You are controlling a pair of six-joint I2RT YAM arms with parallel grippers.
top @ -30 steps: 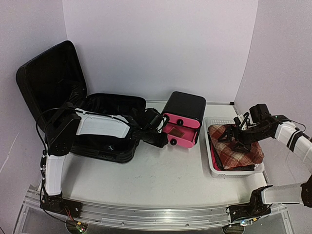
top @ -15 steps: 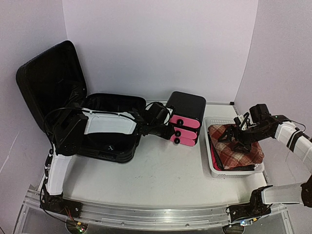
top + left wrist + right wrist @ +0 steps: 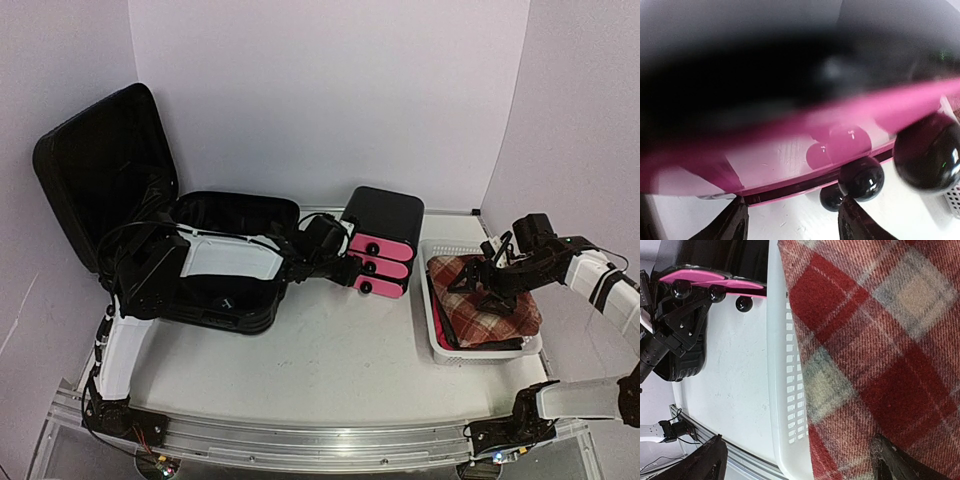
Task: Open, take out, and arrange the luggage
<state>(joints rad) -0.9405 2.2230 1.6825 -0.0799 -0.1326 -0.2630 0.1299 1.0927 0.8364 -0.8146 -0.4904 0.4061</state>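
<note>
The left gripper is seen with its jaws clearly parted, and nothing is held between them. In the left wrist view its 2 dark fingertips are set apart at the lower edge, and the white table and a round black knob are shown in the gap. Just beyond the fingertips 3 round black knobs are seen. They are fixed on the pink drawer fronts of a black drawer box. Whether a fingertip touches a knob cannot be told, because this view is blurred.

The drawer box is stood on the table near the right end of the luggage. The luggage is placed at the far left of the table and is open. Its lid is raised against the left wall, and the dark inside of the lower shell is exposed. The left arm is stretched across the front of this shell.

The right gripper is opened wide, and nothing is clamped in it. It is held over a red plaid cloth, which is laid in a white basket at the right side of the table, just beside the drawer box. Whether the cloth is touched cannot be told.
</note>
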